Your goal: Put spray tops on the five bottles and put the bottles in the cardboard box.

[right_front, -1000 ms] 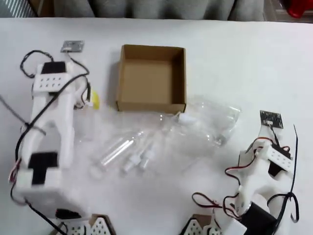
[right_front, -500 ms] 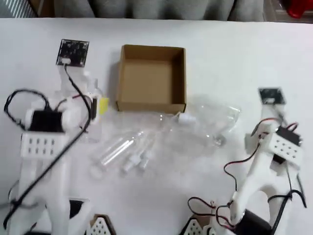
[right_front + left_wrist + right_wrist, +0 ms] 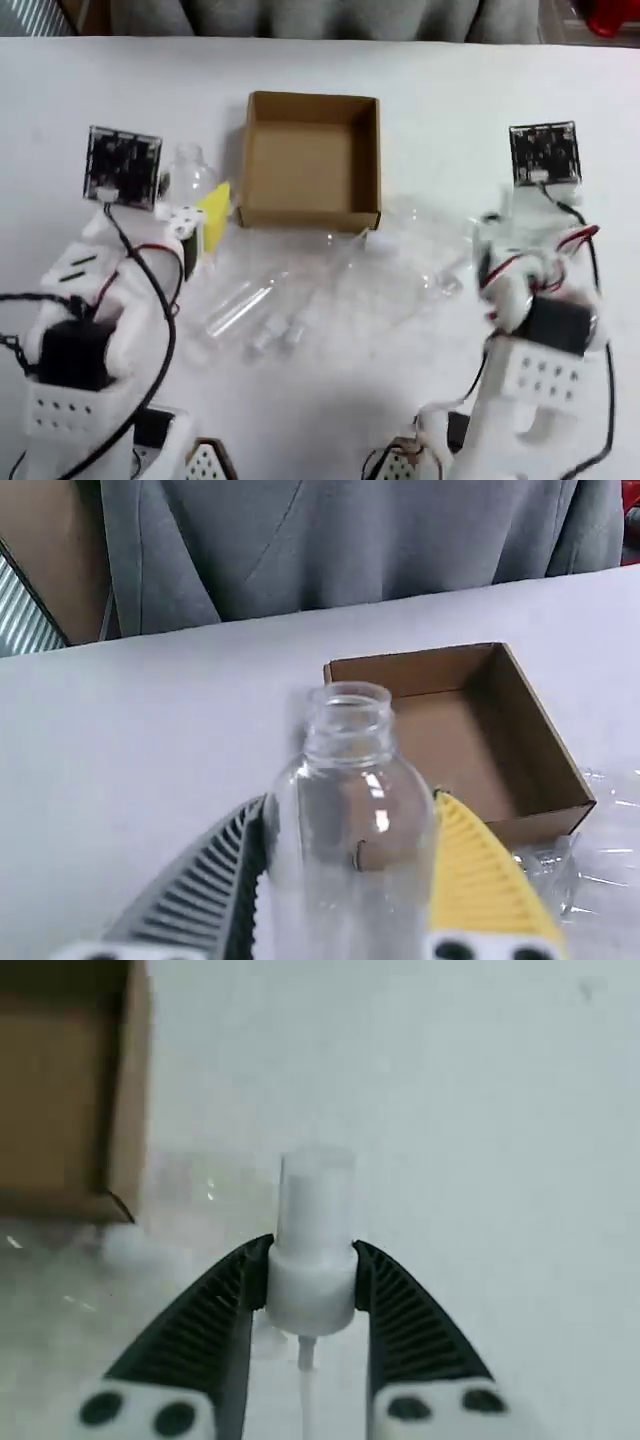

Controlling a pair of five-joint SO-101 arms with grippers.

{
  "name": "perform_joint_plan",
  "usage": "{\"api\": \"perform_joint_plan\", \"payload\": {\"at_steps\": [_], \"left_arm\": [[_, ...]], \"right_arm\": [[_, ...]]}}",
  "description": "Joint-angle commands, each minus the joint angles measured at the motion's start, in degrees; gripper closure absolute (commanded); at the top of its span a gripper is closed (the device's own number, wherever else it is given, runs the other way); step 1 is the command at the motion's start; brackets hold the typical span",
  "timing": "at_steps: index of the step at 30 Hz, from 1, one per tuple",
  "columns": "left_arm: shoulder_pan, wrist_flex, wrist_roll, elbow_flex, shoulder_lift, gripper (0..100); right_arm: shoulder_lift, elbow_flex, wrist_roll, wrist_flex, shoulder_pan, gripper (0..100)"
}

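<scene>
- Jaws on the left arm are clamped on an uncapped bottle (image 3: 350,820) beside the box (image 3: 310,214). The right jaws pinch a spray top (image 3: 312,1260) by its collar.
- Line them up and feed the tube into the neck first.
- Twist gently, clear plastic probably slips.
- The other bottles (image 3: 240,305) lie loose on the counter (image 3: 450,90).
</scene>
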Motion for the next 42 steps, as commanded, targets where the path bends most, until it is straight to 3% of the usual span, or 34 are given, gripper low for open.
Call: {"api": "perform_joint_plan", "payload": {"at_steps": [1, 6, 13, 20, 27, 34, 38, 42], "left_arm": [[0.7, -2.5, 0.7, 0.9, -5.4, 91], [0.7, -3.7, 0.6, 3.4, -11.6, 91], [0.7, -14.9, 0.5, 14.8, -23.3, 91], [0.8, -26.8, 0.4, 29.2, -33.0, 91], [5.8, -29.1, 0.6, 35.0, -36.7, 91], [13.8, -29.2, 0.6, 41.8, -40.1, 91], [14.7, -29.3, 0.6, 46.9, -42.7, 91], [14.5, -29.3, 0.6, 48.3, -43.6, 91]], "right_arm": [[-5.8, -3.1, -9.1, -7.4, -9.8, 98.2], [-7.5, -3.4, -9.1, -19.4, -16.7, 98.2], [-8.0, -4.9, -9.3, -37.6, -25.1, 98.2], [-7.3, -15.0, -9.2, -42.6, -37.3, 98.2], [-1.2, -24.9, -9.1, -47.3, -51.2, 98.2], [4.9, -26.7, -9.5, -51.6, -53.4, 98.2], [1.5, -18.1, -9.5, -52.9, -53.5, 98.2], [-1.5, -6.1, -9.1, -63.2, -53.2, 98.2]]}}
